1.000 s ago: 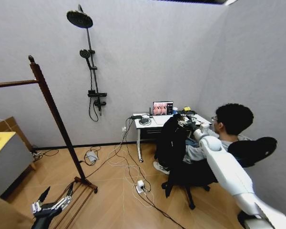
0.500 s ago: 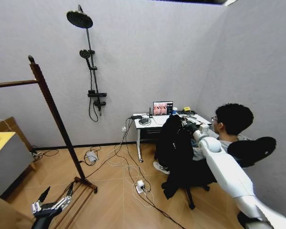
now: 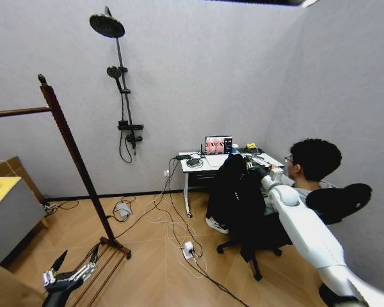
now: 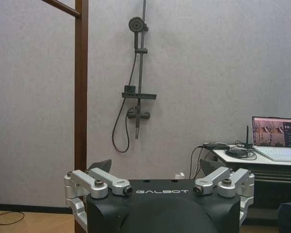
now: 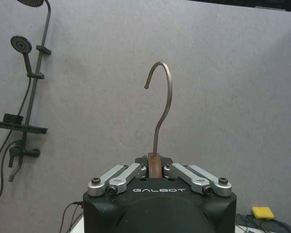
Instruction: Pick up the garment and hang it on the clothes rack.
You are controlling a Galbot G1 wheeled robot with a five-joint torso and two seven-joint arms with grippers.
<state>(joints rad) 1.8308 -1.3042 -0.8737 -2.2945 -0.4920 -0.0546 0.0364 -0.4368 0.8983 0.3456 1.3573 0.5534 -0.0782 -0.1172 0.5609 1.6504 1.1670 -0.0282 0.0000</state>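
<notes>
The right hand (image 5: 155,167) is clamped on a hanger (image 5: 160,111) carrying the black jacket (image 3: 238,192), held up in front of the tabletop (image 3: 201,164). The left hand (image 3: 69,276) hangs low with fingers spread wide, beside the clothes rack (image 3: 70,150).

Wooden floor (image 3: 147,256) bears rack foot (image 3: 115,246), cables (image 3: 173,230).

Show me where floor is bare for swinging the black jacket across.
Bare wooden floor lies between the reddish-brown wooden clothes rack and the white power strip. Crowded: cables beneath the white desk, and around the office chair.
</notes>
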